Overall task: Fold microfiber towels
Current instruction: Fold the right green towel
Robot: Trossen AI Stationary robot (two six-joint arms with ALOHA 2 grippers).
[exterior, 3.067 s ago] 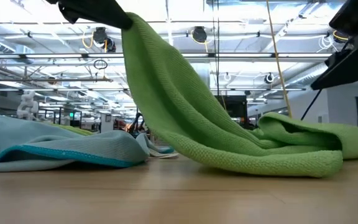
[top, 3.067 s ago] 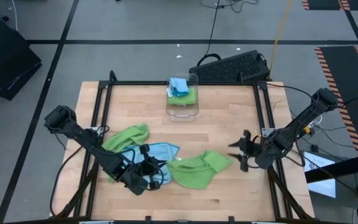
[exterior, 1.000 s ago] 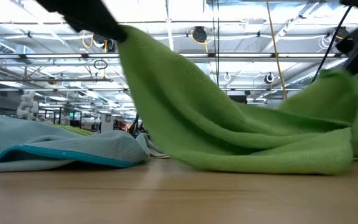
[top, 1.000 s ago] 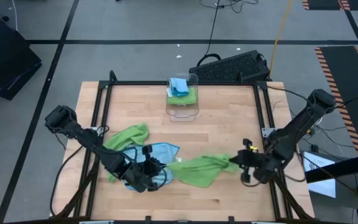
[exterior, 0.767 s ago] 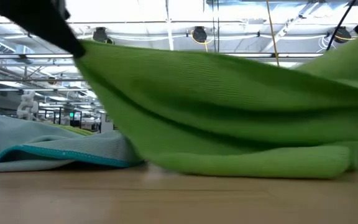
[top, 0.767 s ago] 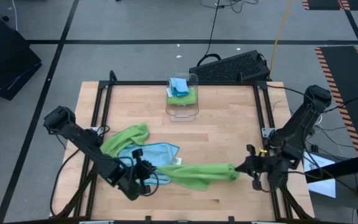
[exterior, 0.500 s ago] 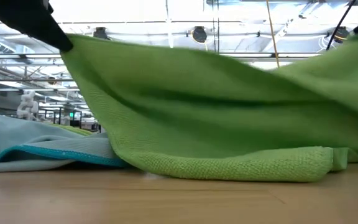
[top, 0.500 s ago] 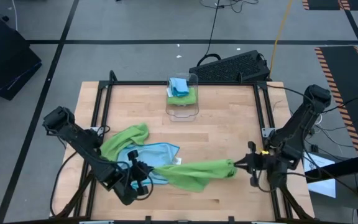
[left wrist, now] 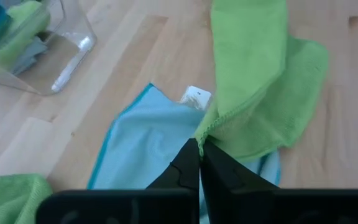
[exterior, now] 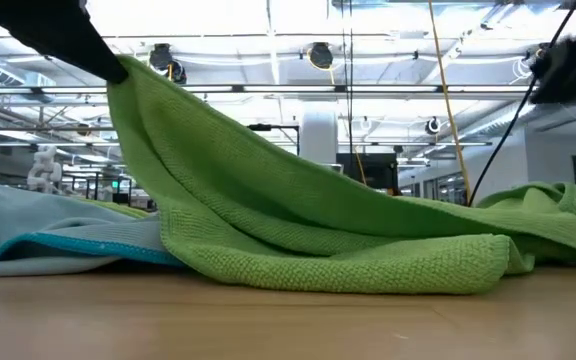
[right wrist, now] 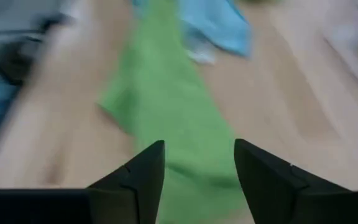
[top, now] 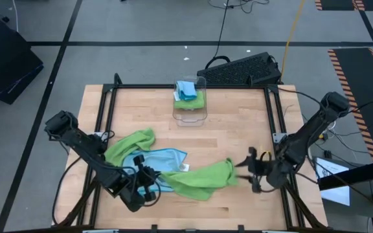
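Wooden table (top: 238, 123), left tool (left wrist: 199, 163) pinching green towel (top: 199, 179) corner, right tool (right wrist: 197, 165) spread empty, white tag (left wrist: 196, 98) unreadable

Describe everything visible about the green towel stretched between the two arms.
The green towel is a lime, nubby microfiber cloth with a stitched hem. It lies crumpled and partly doubled over on the wooden table, one edge overlapping a blue towel that bears a white tag. The left end effector is shut on one corner, lifting it so the cloth slopes down to the table. The right end effector stands open, not holding it.
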